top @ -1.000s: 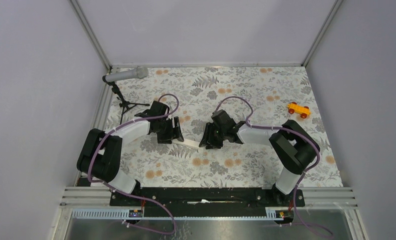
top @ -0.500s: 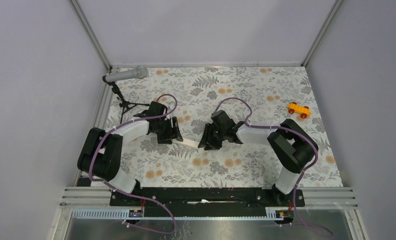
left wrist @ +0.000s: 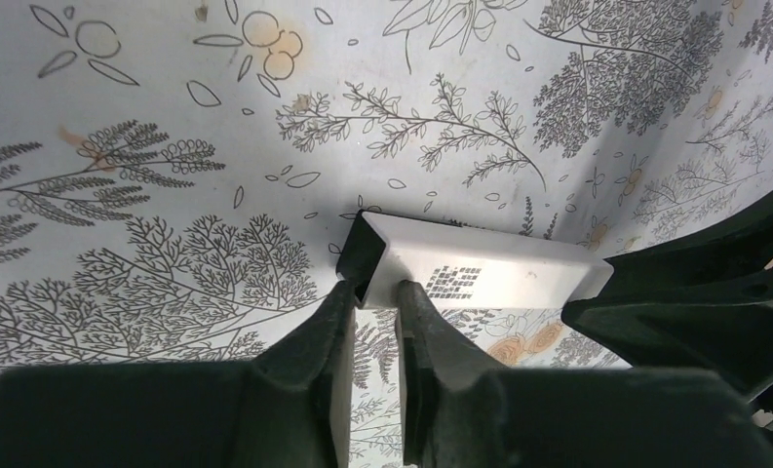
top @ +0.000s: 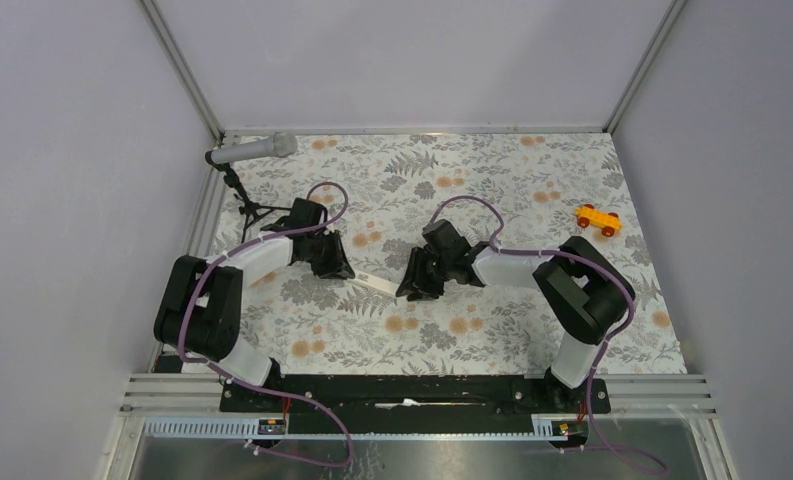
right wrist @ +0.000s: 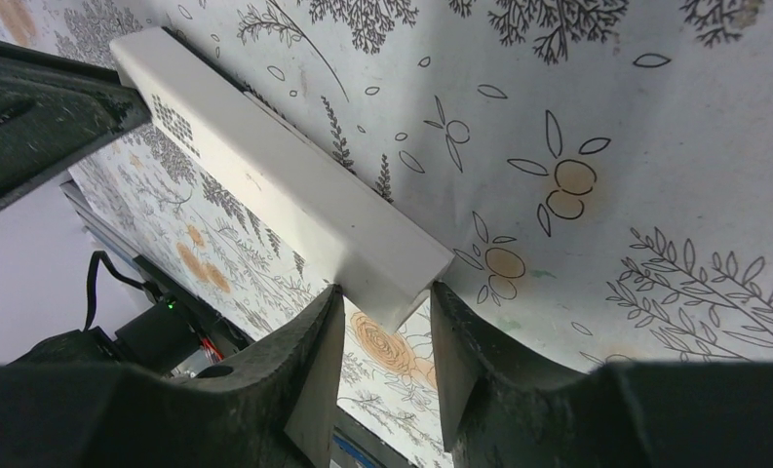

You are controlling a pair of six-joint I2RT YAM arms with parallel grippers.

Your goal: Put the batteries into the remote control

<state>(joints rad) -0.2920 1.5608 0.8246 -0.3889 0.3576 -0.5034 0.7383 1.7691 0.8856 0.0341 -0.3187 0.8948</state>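
The left arm (top: 262, 258) has pulled back toward the one microphone (top: 252, 150) since a second ago, baring more of the single white remote (top: 377, 284) (it sits slanted at mid-desk (top: 512, 180), between the two arms). The left jaws are almost together, pinched on the remote's dark, open end. The right jaws are clamped across its other end. One orange toy car (top: 597, 219) sits well apart at the far right.

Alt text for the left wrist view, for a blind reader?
The left gripper pinches one end of the white remote control over a floral tablecloth. The dark right gripper meets its far end at the frame's right edge.
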